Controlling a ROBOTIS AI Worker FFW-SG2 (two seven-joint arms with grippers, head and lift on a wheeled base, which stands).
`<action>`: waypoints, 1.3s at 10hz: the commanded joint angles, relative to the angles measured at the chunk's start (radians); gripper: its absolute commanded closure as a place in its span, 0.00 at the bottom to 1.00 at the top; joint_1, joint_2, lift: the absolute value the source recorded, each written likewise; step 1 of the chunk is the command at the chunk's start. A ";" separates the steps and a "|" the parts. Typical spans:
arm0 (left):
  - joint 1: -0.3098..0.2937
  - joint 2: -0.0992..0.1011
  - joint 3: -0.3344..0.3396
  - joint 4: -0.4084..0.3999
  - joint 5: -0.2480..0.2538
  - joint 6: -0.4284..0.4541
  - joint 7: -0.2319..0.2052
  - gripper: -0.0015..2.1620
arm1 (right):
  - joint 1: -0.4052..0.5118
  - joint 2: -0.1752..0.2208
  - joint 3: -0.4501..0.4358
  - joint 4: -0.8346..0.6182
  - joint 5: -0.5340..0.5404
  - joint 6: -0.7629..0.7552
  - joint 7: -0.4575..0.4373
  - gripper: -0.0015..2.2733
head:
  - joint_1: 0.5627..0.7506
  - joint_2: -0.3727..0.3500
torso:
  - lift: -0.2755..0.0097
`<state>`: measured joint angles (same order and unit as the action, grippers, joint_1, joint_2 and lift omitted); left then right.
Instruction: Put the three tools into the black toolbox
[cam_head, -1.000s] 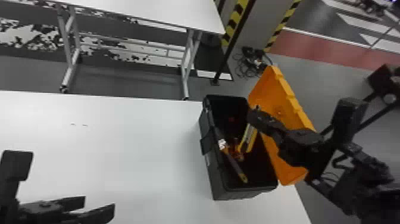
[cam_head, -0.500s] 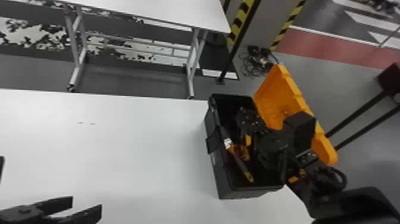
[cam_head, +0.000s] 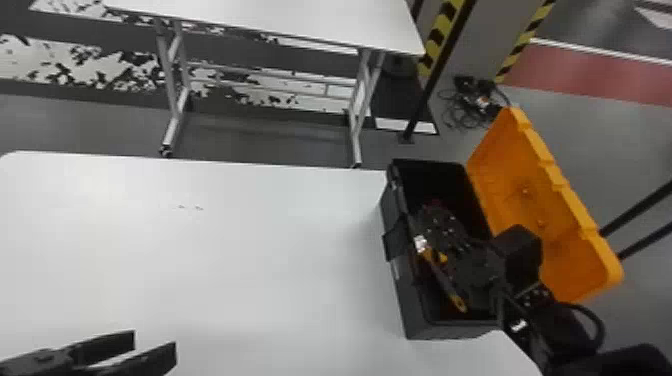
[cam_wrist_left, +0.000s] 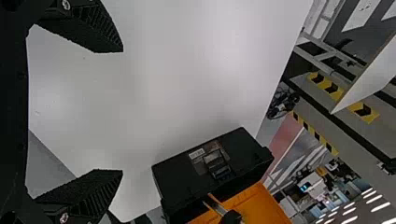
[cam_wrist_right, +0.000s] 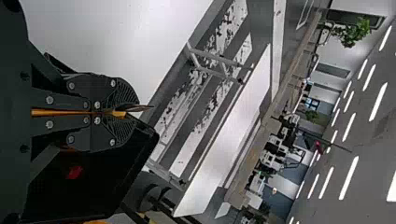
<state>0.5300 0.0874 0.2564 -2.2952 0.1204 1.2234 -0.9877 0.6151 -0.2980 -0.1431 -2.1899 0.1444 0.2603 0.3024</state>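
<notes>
Currently | right end effector (cam_head: 431, 215): over toolbox (cam_head: 412, 315) | orange-handled tool (cam_wrist_right: 56, 112): between its fingers

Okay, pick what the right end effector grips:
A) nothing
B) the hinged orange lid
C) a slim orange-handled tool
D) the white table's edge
C: the right wrist view shows the right end effector with its flat black fingers closed around the orange-handled tool.
</notes>
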 joint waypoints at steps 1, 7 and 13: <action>0.016 0.002 0.035 -0.021 0.015 0.003 -0.005 0.04 | -0.002 0.010 -0.033 0.013 -0.054 -0.012 -0.003 0.28 | 0.70 0.24 | 0.79; 0.054 -0.015 0.103 -0.078 0.079 -0.049 0.021 0.04 | 0.100 0.217 -0.121 -0.179 -0.442 0.242 0.086 0.03 | 0.70 0.26 | 0.79; 0.157 -0.046 0.087 0.057 0.133 -0.785 0.278 0.04 | 0.235 0.272 0.056 -0.172 -0.364 0.037 0.040 0.03 | 0.70 0.64 | 0.79</action>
<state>0.6872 0.0427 0.3466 -2.2546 0.2503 0.4949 -0.7104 0.8405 -0.0271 -0.0959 -2.3695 -0.2316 0.3344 0.3439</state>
